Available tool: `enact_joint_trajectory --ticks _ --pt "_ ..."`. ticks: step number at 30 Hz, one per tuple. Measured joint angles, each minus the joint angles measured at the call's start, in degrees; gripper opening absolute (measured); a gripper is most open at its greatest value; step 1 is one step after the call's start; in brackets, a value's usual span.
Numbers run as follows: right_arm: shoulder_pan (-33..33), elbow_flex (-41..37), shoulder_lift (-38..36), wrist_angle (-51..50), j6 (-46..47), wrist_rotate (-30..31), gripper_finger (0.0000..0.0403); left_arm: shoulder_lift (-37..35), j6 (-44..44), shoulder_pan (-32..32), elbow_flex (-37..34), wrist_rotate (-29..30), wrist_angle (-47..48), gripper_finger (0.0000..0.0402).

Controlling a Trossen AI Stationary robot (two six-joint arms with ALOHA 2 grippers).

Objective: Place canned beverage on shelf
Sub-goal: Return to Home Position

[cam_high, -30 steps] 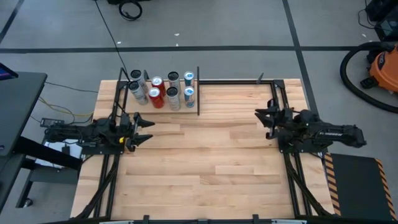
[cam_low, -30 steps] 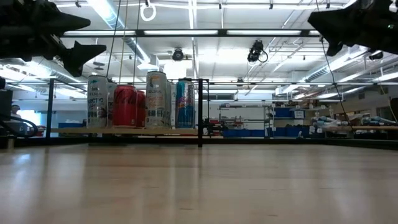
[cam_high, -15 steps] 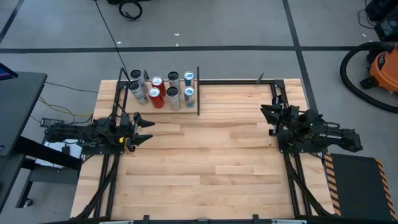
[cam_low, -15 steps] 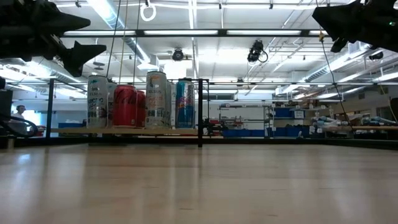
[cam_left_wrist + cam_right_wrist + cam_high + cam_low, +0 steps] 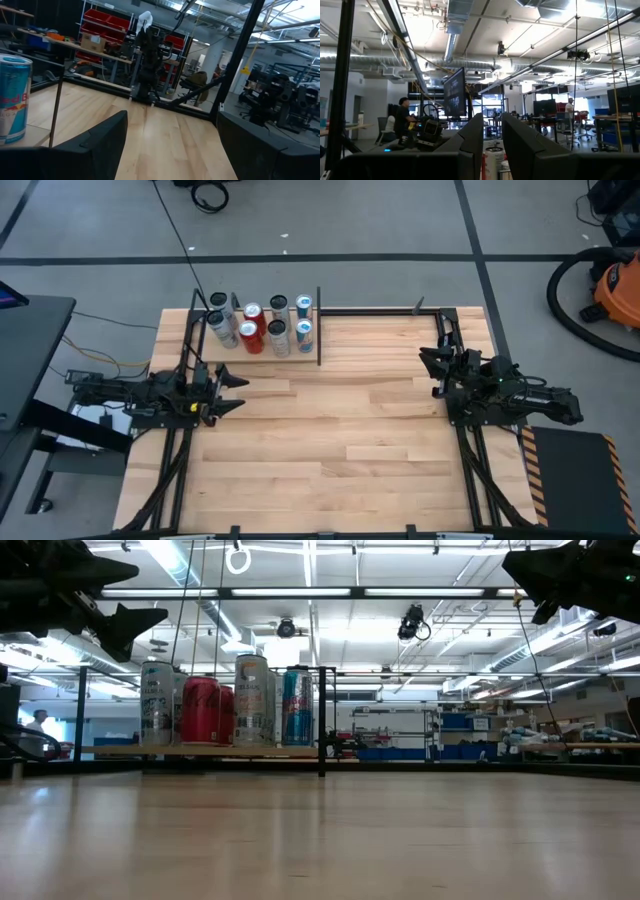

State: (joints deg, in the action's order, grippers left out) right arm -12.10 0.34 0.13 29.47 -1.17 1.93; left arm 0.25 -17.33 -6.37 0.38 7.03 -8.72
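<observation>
Since one second ago, the right arm has drawn back toward its own side of the tabletop [image 5: 330, 440], away from the shelf [image 5: 250, 751]. It has held that pose for the last half second. The left arm has shifted only slightly.

1. Locate the shelf at the far left corner of the tabletop. Eight cans stand upright on it in four pairs, each pair one behind the other. From the shelf's left end to its right end these are the silver cans [image 5: 222, 327], red cans [image 5: 250, 335], white-yellow cans [image 5: 278, 331] and blue cans [image 5: 304, 330].
2. Check the left gripper [image 5: 238, 389]. It hangs above the tabletop, just in front of the shelf's left end. Its fingers are spread wide and hold nothing.
3. Check the right gripper [image 5: 430, 370]. It hangs well to the right of the shelf. In the right wrist view, its fingers [image 5: 520, 150] stand a narrow gap apart and hold nothing.
</observation>
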Motion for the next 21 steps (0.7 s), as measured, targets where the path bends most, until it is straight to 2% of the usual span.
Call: enact_joint_trajectory --ticks 21 --pt "0.0 0.0 0.0 0.0 0.0 0.0 0.0079 0.1 0.0 -1.4 0.0 0.0 0.0 0.0307"
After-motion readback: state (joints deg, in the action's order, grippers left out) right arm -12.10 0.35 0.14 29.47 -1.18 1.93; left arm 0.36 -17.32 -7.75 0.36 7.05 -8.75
